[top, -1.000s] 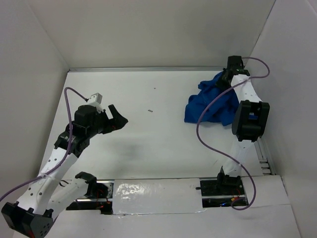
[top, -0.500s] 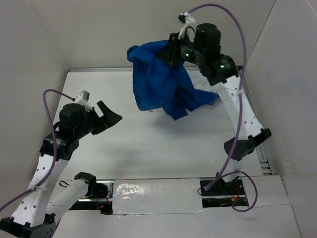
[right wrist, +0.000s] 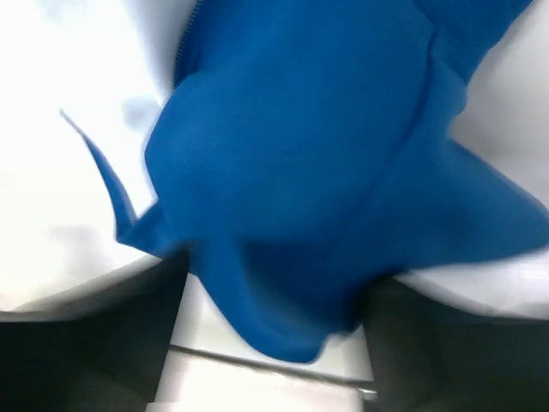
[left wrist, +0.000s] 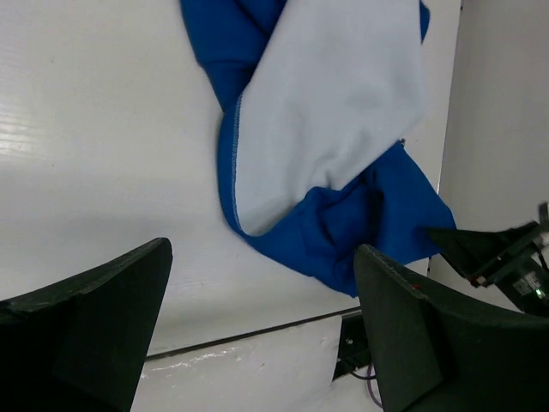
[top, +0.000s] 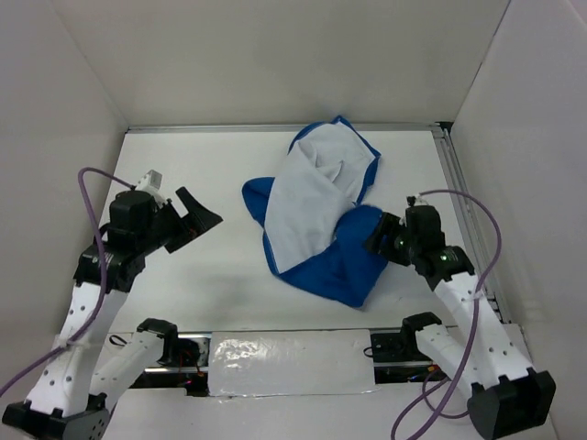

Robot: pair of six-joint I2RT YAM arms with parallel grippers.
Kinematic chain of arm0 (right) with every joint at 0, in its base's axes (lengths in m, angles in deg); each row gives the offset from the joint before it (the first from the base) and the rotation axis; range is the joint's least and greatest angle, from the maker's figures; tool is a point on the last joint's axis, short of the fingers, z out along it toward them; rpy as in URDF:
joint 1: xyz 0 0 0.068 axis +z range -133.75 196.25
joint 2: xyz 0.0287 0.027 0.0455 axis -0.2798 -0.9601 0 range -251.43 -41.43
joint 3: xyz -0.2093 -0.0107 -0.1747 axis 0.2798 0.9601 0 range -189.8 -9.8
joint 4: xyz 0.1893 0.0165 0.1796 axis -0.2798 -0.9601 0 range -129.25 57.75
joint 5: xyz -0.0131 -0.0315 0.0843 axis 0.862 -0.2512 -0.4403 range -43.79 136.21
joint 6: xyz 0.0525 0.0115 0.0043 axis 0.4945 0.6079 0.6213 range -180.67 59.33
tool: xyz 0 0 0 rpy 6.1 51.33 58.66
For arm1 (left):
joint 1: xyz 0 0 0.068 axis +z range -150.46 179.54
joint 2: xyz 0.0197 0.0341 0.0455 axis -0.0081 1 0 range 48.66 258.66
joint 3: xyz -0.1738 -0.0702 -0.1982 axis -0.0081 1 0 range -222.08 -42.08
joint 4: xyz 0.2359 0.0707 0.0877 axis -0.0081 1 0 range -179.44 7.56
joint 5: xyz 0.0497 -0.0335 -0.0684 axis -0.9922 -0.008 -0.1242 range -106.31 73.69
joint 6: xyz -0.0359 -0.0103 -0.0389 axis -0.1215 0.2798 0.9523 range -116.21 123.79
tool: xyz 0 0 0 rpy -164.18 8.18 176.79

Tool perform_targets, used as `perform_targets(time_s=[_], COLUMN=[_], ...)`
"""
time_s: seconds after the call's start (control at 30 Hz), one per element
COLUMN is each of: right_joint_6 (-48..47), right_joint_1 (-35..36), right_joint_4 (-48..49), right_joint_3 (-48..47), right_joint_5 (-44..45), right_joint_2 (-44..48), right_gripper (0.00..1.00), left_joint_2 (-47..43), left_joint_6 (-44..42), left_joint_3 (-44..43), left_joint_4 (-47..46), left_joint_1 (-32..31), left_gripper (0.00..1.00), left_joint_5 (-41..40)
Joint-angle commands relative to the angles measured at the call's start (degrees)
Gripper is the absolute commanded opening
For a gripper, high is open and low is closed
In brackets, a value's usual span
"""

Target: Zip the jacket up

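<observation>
The jacket (top: 316, 215) lies crumpled on the table right of centre, its white lining facing up and blue fabric bunched along its near edge. It also shows in the left wrist view (left wrist: 334, 112). My right gripper (top: 378, 236) sits low at the jacket's near right edge. In the blurred right wrist view its dark fingers (right wrist: 81, 343) stand wide apart, open, with the jacket's blue cloth (right wrist: 317, 154) filling the space between and ahead of the gripper (right wrist: 274, 343). A zipper shows at the top there. My left gripper (top: 204, 215) hovers open and empty left of the jacket, its fingertips (left wrist: 94, 309) far apart around the gripper's middle (left wrist: 262, 326).
White walls enclose the table on three sides. A metal rail (top: 459, 197) runs along the right edge. A taped white strip (top: 284, 362) and the arm bases lie at the near edge. Purple cables (top: 92, 179) loop off both arms.
The right arm lifted the jacket out of the far right corner, swung it left, then came down near and right. The jacket now lies on the table and the right jaws have opened.
</observation>
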Motion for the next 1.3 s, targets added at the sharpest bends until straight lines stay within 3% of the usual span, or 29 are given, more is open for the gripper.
perform_targets(time_s=[0.0,0.07,0.17,0.27,0.43,0.6,0.73,0.8,1.0,1.17,1.27], right_joint_6=[5.40,5.31,3.56,1.89,-0.49,-4.42,-7.77,-8.83,-9.54,-7.79,-7.26], right_joint_1=[-1.11,-1.46,-1.98,-3.04,-4.09,-3.57,-0.50,1.08,5.04,6.89,7.15], right_joint_4=[-1.64,-3.05,-3.06,-2.36,2.12,5.64,11.08,13.80,12.85,12.06,12.24], right_joint_3=[-2.64,-4.74,-8.69,-12.92,-17.23,-17.06,-16.97,-19.06,-28.03,-30.59,-29.28], right_joint_5=[6.33,9.76,14.86,17.94,11.65,3.11,-1.56,-0.86,3.97,3.10,3.87], right_joint_2=[9.75,11.33,8.73,2.40,-8.85,-13.61,-16.52,-22.46,-36.97,-44.02,-44.39], right_gripper=[0.90,1.00,1.00,1.00,1.00,1.00,1.00,1.00,1.00,1.00,0.73], left_joint_2=[6.38,11.55,20.08,30.62,50.29,65.87,72.74,77.30,83.65,89.17,90.77], left_joint_6=[-1.94,-3.70,-7.48,-13.70,-19.09,-18.56,-17.78,-17.25,-17.51,-16.37,-16.63], left_joint_3=[-2.35,-3.15,-6.22,-14.71,-26.07,-37.69,-42.77,-45.76,-49.82,-53.86,-56.58], left_joint_4=[-5.27,-8.51,-12.04,-15.73,-16.10,-11.16,-12.49,-11.53,-8.79,-7.66,-6.52], left_joint_1=[0.85,0.76,0.76,0.24,-3.80,-4.07,-1.79,-0.91,-3.28,-4.07,-5.21], left_gripper=[0.99,0.99,0.99,0.99,0.99,0.99,0.99,0.99,0.99,0.99,0.68], left_joint_5=[4.29,5.61,5.88,8.33,6.06,3.68,9.47,12.72,7.99,10.10,9.31])
